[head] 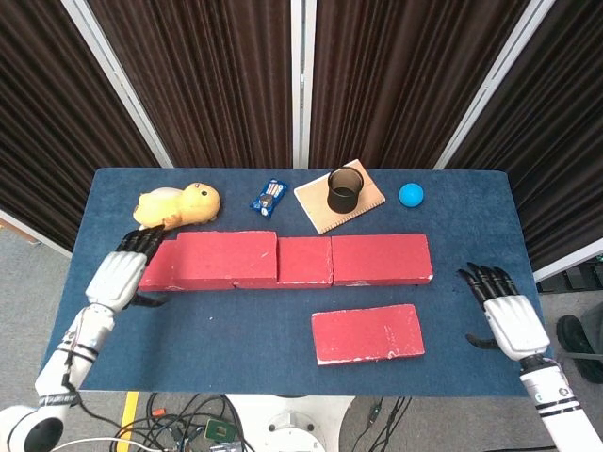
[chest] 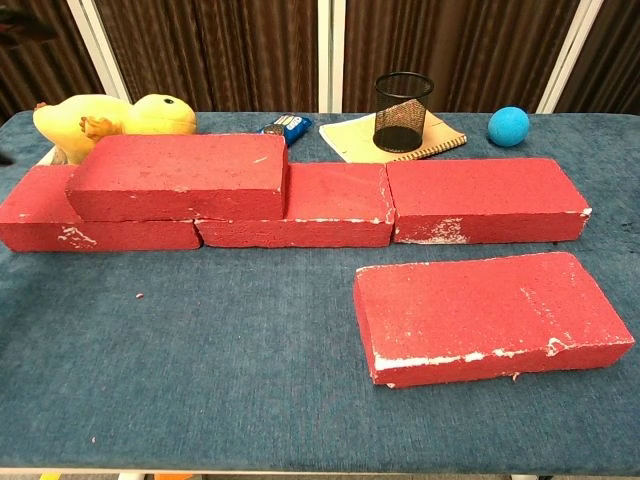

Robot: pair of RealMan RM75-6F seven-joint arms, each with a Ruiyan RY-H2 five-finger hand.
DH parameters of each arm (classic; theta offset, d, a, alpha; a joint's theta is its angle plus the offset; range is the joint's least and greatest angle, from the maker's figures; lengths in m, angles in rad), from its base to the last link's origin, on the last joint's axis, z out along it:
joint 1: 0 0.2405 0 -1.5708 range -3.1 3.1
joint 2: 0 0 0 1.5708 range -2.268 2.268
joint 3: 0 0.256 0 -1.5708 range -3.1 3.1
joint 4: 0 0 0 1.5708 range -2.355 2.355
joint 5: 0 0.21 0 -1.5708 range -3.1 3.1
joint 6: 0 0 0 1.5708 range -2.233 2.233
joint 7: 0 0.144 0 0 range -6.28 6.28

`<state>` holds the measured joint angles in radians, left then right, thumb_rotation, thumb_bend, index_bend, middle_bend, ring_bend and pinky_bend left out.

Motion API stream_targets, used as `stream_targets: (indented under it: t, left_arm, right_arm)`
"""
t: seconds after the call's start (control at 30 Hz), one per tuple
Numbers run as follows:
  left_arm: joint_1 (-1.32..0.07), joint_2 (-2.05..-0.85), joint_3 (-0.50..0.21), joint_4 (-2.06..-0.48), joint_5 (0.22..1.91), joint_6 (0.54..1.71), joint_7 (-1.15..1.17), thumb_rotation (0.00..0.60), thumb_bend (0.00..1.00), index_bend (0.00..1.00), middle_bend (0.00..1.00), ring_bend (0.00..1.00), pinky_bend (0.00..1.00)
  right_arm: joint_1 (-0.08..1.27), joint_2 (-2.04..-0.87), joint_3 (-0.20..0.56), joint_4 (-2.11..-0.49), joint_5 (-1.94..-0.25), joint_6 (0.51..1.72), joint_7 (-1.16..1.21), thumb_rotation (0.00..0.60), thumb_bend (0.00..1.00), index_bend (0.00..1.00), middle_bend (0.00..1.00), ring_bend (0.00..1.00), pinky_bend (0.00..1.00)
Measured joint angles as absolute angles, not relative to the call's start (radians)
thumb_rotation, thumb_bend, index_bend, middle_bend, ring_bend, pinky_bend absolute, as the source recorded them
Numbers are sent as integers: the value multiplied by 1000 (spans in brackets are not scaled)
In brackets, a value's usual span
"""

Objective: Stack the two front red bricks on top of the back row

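Three red bricks form the back row: the left one [chest: 50, 215], the middle one [head: 303, 261] and the right one [head: 382, 258]. A fourth red brick [head: 221, 259] lies stacked on the row's left part, also clear in the chest view [chest: 180, 175]. One red brick [head: 367, 332] lies flat in front, right of centre [chest: 490, 315]. My left hand [head: 125, 275] hovers at the row's left end, fingers spread, holding nothing. My right hand [head: 506, 315] is open over the table's right side, apart from the front brick. The chest view shows neither hand clearly.
Behind the row lie a yellow plush toy [head: 179, 205], a small blue packet [head: 269, 196], a tan notebook [head: 363, 202] with a black mesh cup [head: 345, 190] on it, and a blue ball [head: 411, 195]. The blue table [head: 236, 330] ends close behind both hands.
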<state>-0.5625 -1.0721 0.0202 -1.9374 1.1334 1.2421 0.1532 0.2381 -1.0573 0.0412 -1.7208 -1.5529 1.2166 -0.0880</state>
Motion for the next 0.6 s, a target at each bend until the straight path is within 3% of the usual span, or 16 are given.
stream_targets:
  t: [0.27,0.6]
  left_arm:
    - [-384,-1084,100,-1923,1245,1389,140,600,91,0,0,0,0]
    - [-322,-1084,87,-1881,1252,1377,85,600,91,0,0,0,0]
  right_arm:
    - [322,-1062,2,-1813,-1556,1038,-246,600,0,0,0,0,0]
    - [416,-1169,-13,-1841,-1502,898,-440,600,0,0,0,0,0]
